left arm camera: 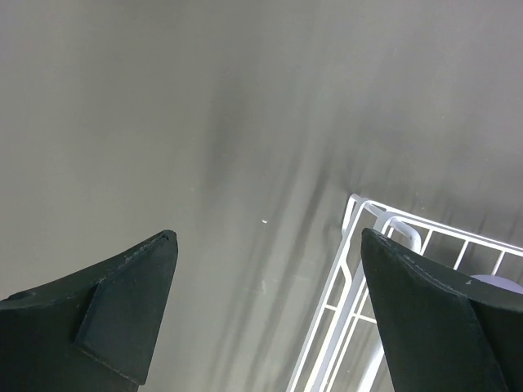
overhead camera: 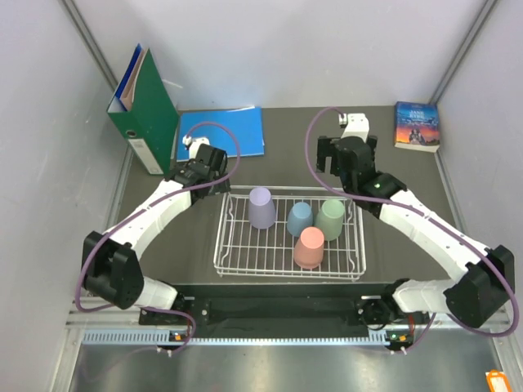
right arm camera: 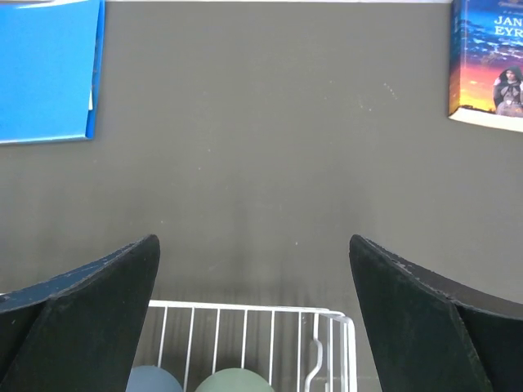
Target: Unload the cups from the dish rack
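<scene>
Overhead view, centre of the frame: a white wire-grid rectangular dish rack with low raised sides rests on the dark grey bench. It carries all four small tapered plastic cups, each standing narrow end up. The lavender cup stands at the rack's upper left. The dusty blue cup and the sage green cup stand side by side to its right. The salmon pink cup stands just below those two, nearest the bottom of the frame. The left claw hangs over bare bench just outside the rack's upper left corner. Its two black fingers are spread wide and nothing is between them. In its wrist view the rack corner appears at lower right, with a sliver of lavender behind the right-hand finger. The right claw is above the rack's upper right rim, likewise spread wide and empty. Its wrist view shows the far rim of the rack along the bottom edge, with the tops of the blue and green cups just showing. A green lever-arch binder stands at upper left, a flat blue folder lies beside it, and a paperback book lies at upper right.
</scene>
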Tool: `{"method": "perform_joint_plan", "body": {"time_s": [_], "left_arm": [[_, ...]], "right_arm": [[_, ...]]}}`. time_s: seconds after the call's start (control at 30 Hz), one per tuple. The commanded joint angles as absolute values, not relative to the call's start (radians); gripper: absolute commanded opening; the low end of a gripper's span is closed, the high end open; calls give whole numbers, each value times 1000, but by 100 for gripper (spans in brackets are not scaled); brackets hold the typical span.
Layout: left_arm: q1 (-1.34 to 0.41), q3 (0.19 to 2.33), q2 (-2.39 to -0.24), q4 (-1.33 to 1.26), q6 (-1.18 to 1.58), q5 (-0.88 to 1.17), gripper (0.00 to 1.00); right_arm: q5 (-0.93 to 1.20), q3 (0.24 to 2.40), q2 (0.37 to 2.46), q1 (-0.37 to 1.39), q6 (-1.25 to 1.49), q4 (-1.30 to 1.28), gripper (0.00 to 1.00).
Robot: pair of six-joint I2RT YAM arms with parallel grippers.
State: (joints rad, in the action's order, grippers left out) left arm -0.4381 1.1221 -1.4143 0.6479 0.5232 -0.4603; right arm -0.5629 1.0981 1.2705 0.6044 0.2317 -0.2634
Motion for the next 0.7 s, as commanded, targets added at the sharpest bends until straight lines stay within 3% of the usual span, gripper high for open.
{"method": "perform_joint_plan", "body": {"time_s": [0.0,0.67], "left_arm": [[-457,1135,-1417,681,555,-393,99],[-457,1109,-1143,673,493,-612,99]], "right_arm": [[-584,1094,1216,603,227,-252,100],[-538,1267,1218,603,212,-356,100]]}}
